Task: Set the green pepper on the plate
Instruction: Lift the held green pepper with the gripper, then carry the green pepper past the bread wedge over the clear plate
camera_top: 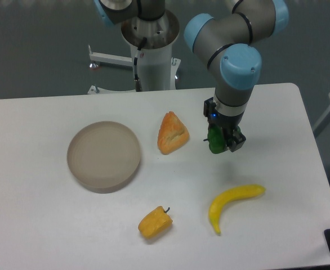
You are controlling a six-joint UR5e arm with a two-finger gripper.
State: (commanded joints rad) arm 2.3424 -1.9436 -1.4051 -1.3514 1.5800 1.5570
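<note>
The green pepper [214, 140] is a small glossy dark green piece held between the fingers of my gripper [223, 143], right of the table's middle. The gripper is shut on it, and it is lifted off the table. Much of the pepper is hidden by the fingers. The plate [103, 155] is a round tan-beige dish with a low rim at the left of the table, empty, well to the left of the gripper.
An orange bread wedge [172, 133] lies between the plate and the gripper. A yellow-orange pepper [155, 222] sits near the front edge. A yellow banana [232, 203] lies below the gripper. The robot base [152, 50] stands at the back.
</note>
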